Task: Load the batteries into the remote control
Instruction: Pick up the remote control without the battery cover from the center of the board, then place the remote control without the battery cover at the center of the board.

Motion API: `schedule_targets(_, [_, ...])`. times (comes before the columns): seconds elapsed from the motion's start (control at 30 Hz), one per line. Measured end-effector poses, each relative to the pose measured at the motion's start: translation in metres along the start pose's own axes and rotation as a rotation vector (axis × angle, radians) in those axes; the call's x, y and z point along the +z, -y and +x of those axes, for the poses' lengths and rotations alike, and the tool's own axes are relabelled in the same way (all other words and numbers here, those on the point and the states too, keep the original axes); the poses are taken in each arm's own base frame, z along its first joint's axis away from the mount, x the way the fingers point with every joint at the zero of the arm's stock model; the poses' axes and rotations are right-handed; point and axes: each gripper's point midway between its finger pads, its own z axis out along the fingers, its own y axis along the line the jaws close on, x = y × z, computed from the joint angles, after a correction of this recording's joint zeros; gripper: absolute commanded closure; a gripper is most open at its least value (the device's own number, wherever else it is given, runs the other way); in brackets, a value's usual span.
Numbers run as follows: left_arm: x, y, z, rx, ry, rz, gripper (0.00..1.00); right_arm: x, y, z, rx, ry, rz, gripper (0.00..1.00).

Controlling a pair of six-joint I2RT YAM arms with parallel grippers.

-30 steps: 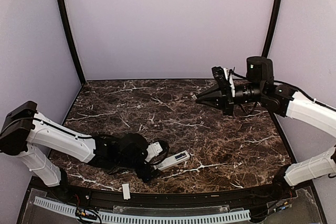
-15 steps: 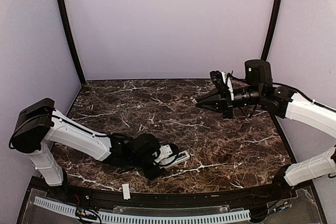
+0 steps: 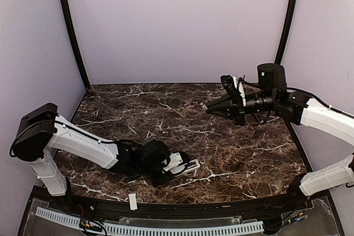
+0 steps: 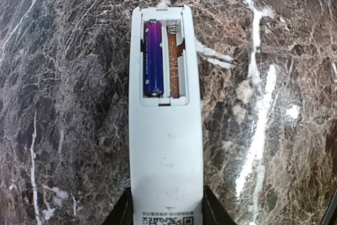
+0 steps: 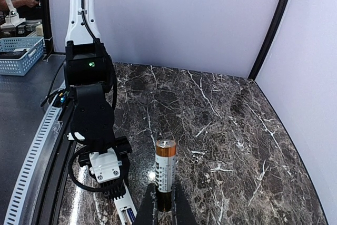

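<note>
The white remote control lies back up on the marble, its battery bay open. A purple battery fills the bay's left slot; the right slot is bare. My left gripper has its fingers pressed against both long sides of the remote's near end. From above, that gripper lies low near the front edge with the remote sticking out to the right. My right gripper hangs in the air at the back right, shut on a copper-topped battery that sticks out to the left.
A short flat white strip lies on the black front rim, left of the remote. Black posts and lilac walls close the table's back and sides. Dark marble stretches between the two arms.
My left arm has reached right and its jaws have closed in onto the remote's sides. The right gripper with its battery has dropped slightly.
</note>
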Motion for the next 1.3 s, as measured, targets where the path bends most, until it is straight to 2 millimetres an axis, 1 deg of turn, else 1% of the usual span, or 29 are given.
schedule_targets(0.13, [-0.011,-0.007,-0.003,0.072,0.003,-0.075,1.00,0.000,0.000,0.001,0.003,-0.004,0.002,1.00])
schedule_targets(0.2, [-0.021,-0.010,-0.013,0.118,0.035,-0.115,1.00,0.000,0.001,0.002,0.005,-0.008,0.007,1.00])
schedule_targets(0.37, [-0.058,-0.007,-0.049,0.269,0.155,-0.202,1.00,0.000,0.002,0.002,0.011,-0.011,0.014,1.00])
schedule_targets(0.43, [-0.068,-0.008,-0.057,0.317,0.183,-0.231,1.00,0.000,0.002,0.002,0.011,-0.012,0.016,1.00])
schedule_targets(0.67, [-0.089,-0.020,-0.066,0.448,0.189,-0.325,1.00,-0.003,0.002,-0.001,0.007,-0.006,0.024,1.00])
schedule_targets(0.77, [-0.097,-0.022,-0.068,0.480,0.192,-0.340,1.00,-0.003,0.002,-0.002,0.011,-0.005,0.025,1.00])
schedule_targets(0.9, [-0.095,-0.019,-0.060,0.496,0.166,-0.312,1.00,-0.003,0.002,-0.002,0.017,-0.004,0.026,1.00])
schedule_targets(1.07, [-0.081,0.002,-0.043,0.478,0.125,-0.178,1.00,-0.003,0.002,0.000,0.026,-0.014,0.031,1.00])
schedule_targets(1.17, [-0.061,0.014,-0.026,0.473,0.060,-0.105,1.00,-0.003,0.002,0.004,0.047,-0.029,0.032,1.00])
schedule_targets(1.3, [-0.033,0.028,0.004,0.486,-0.049,-0.024,1.00,-0.001,0.003,0.009,0.076,-0.040,0.028,1.00])
